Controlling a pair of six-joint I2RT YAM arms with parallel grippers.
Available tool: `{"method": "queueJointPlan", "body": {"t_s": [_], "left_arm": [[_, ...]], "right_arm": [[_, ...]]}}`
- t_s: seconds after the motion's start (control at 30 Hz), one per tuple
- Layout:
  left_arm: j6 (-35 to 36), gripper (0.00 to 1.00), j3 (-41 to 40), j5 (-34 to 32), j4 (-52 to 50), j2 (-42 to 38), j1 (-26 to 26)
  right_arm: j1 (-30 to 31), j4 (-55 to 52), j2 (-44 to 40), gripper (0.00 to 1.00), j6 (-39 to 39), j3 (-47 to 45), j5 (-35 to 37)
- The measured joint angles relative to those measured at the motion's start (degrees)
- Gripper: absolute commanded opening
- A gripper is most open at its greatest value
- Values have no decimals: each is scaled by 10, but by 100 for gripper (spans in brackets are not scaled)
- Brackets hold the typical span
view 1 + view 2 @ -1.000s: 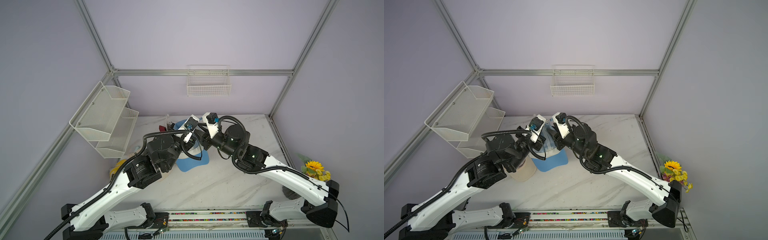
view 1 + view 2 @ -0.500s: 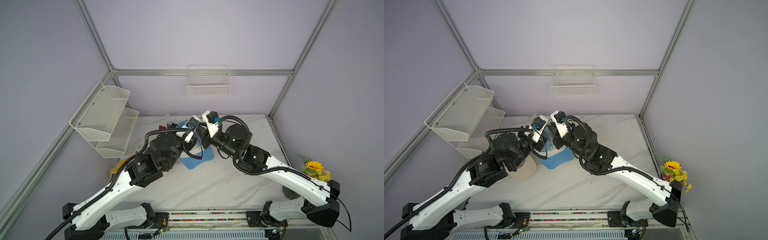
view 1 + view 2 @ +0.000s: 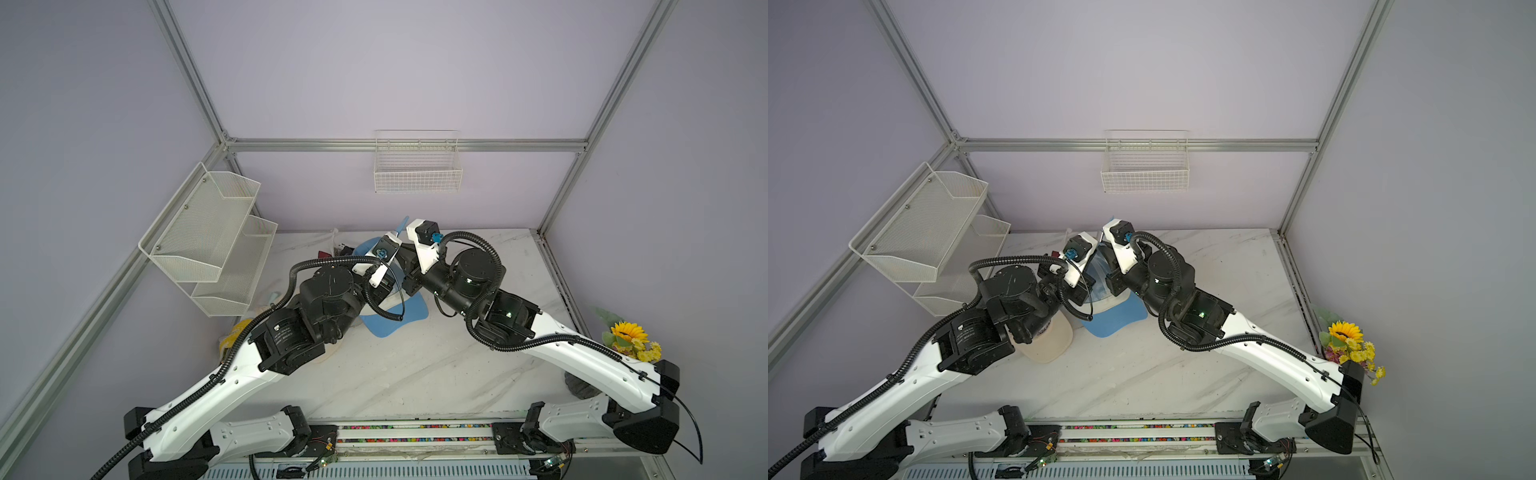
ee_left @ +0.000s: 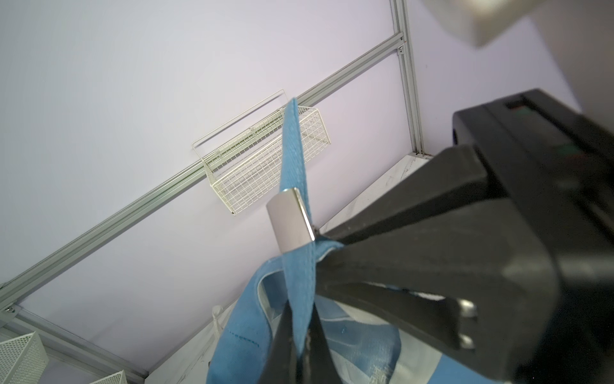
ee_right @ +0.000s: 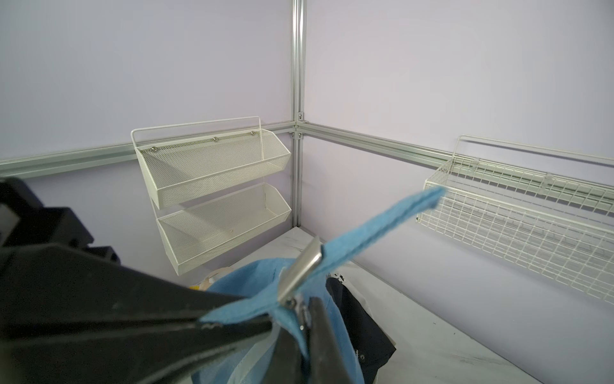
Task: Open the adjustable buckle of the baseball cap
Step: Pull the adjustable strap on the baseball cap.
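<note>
Right now you have both arms meeting over the baseball cap (image 3: 395, 322), at the centre of both top views above the white, grey-veined marble table (image 3: 415, 374). From above, its flat, rounded blue brim shows past the black wrists. You cannot tell from there whether it rests on the slab or hangs.

In the left wrist view, your left gripper (image 4: 300, 349) is pinched tight on the strap (image 4: 292, 159). This is a flat band of blue woven webbing that passes between the two narrow black fingers, then through the buckle (image 4: 289, 226), and ends in a free, square-cut tail. The buckle is a smooth, bright metal plate, rectangular, folded around the webbing. You cannot tell whether its flap is lifted.

In the right wrist view, your right gripper (image 5: 300, 335) is closed on the same strap just beside the buckle's hinged end. Blue cloth is squeezed between its matte, wedge-shaped fingers. The two grippers nearly touch, one on each side of the webbing.

A crumpled dark cloth (image 5: 358, 332) lies on the table just beside the cap. A cream cap (image 3: 1046, 340) with a rounded crown sits left of centre in a top view, partly under your left arm.

A two-tier shelf (image 3: 208, 245) of fine white mesh hangs at the left of the frame. A white wire basket (image 3: 417, 170) with an open grid hangs at the upper middle.
</note>
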Motion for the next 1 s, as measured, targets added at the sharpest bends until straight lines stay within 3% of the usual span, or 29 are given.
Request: {"method": "queueJointPlan", "body": {"t_s": [1.0], "left_arm": [[-29, 0, -82, -18, 3, -94, 15]], "right_arm": [[-2, 1, 16, 0, -34, 37, 50]]}}
